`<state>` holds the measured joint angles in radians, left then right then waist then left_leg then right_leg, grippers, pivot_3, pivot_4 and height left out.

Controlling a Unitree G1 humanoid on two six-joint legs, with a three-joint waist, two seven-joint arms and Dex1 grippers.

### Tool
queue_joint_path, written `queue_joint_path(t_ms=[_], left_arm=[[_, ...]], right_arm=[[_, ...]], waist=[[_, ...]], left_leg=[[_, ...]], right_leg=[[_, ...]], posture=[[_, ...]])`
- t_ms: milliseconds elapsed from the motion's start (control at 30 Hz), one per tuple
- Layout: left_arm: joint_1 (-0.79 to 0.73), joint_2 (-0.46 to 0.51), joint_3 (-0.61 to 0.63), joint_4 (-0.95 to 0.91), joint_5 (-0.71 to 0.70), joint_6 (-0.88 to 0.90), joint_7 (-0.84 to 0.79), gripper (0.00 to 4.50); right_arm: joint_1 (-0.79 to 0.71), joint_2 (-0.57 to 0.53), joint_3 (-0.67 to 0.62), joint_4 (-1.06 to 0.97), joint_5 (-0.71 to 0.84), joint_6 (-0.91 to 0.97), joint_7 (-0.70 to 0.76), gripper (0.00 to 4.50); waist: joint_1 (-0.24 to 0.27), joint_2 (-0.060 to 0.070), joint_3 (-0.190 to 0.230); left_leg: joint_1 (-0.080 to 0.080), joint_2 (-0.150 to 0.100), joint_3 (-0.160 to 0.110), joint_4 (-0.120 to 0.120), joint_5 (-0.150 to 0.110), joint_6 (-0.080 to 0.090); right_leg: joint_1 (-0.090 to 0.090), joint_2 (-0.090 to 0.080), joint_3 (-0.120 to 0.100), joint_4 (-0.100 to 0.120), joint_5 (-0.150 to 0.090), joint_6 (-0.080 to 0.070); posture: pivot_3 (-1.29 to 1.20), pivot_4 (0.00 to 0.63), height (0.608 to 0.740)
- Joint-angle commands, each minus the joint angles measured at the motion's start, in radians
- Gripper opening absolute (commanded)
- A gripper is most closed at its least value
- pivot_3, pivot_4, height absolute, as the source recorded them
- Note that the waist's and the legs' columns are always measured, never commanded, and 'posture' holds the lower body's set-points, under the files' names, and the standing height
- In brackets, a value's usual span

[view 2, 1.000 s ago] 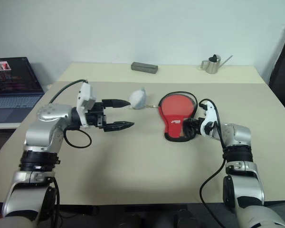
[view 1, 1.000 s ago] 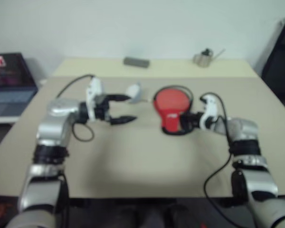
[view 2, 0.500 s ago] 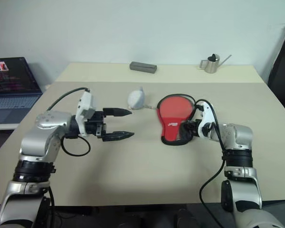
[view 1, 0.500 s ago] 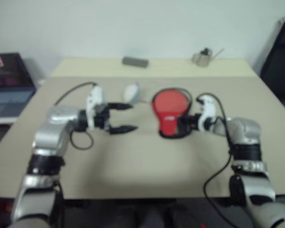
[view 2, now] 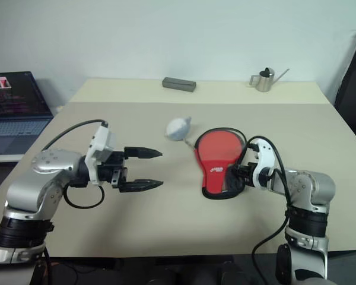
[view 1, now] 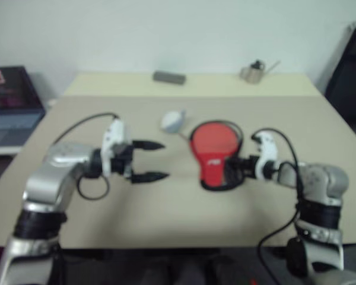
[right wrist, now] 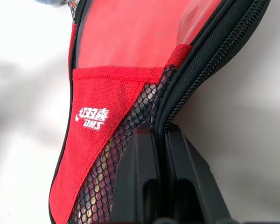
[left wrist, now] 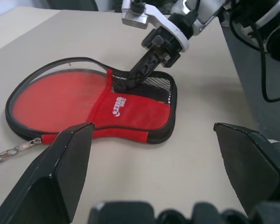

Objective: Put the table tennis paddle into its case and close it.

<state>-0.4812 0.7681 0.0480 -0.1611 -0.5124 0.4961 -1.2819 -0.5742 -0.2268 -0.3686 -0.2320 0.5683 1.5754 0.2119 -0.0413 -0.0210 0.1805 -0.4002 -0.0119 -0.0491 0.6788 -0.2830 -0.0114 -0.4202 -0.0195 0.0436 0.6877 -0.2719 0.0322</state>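
Both arms bent inward, right tool [view 2: 234, 178] pinching the case [view 2: 219, 157] edge.

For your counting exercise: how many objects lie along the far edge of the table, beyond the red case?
2. A grey rectangular block lies at the far edge left of centre; a small metal watering can stands at the far right. None appears hidden.

Soft, even indoor light is cast over the scene, and only faint shadows are seen on the table [view 2: 184, 219]. The left eye view is blurred and hazy throughout; the right eye view is sharp. In the right wrist view the background at the left is washed out and overexposed, while the case [right wrist: 107, 116] mesh stays crisp.
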Motion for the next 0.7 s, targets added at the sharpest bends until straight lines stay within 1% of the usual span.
queue_joint_path(t_ms=[33,167,300,467,567,700], left_arm=[[0.007,0.023,0.027,-0.056,-0.041,0.014,0.004,4.5],[0.023,0.034,0.024,-0.08,-0.058,0.023,0.003,4.5],[0.071,0.067,0.031,-0.132,-0.097,0.051,-0.019,4.5],[0.152,0.146,0.049,-0.168,-0.131,0.057,-0.079,4.5],[0.173,0.167,0.055,-0.16,-0.137,0.045,-0.096,4.5],[0.19,0.196,0.042,-0.15,-0.126,0.021,-0.144,4.5]], right_arm=[[0.058,0.017,-0.014,-0.125,0.053,0.039,-0.012,0.02],[0.12,0.02,-0.009,-0.189,0.095,0.039,-0.032,0.02],[0.18,-0.022,-0.012,-0.234,0.17,0.039,-0.048,0.02],[0.23,-0.09,-0.004,-0.259,0.291,0.039,-0.071,0.02],[0.243,-0.111,-0.004,-0.257,0.353,0.039,-0.102,0.02],[0.279,-0.151,0.004,-0.269,0.483,0.039,-0.134,0.02]], waist=[[0.0,0.0,0.0],[0.0,0.0,0.0],[-0.001,0.0,0.0],[-0.001,0.0,0.0],[0.0,0.0,0.0],[0.0,0.0,0.0]], left_leg=[[0.0,0.0,0.0,0.0,0.0,0.0],[0.0,0.0,0.0,0.0,0.0,0.0],[0.0,0.0,0.0,-0.001,0.0,0.0],[0.0,0.0,0.0,-0.001,0.0,0.0],[0.001,0.0,-0.001,-0.001,0.0,0.0],[0.002,0.0,-0.002,-0.002,0.0,0.0]], right_leg=[[0.0,0.0,0.0,0.0,0.0,0.0],[0.0,0.0,0.0,-0.002,0.0,0.0],[0.001,0.0,0.0,-0.002,0.0,0.0],[0.002,0.0,0.0,-0.005,0.0,0.0],[0.003,0.0,-0.001,-0.006,0.0,0.0],[0.006,0.001,-0.001,-0.007,0.0,0.0]], posture=[[0.0,0.15,0.74],[0.0,0.15,0.74],[0.0,0.15,0.74],[0.0,0.15,0.74],[0.0,0.15,0.74],[0.0,0.15,0.74]])
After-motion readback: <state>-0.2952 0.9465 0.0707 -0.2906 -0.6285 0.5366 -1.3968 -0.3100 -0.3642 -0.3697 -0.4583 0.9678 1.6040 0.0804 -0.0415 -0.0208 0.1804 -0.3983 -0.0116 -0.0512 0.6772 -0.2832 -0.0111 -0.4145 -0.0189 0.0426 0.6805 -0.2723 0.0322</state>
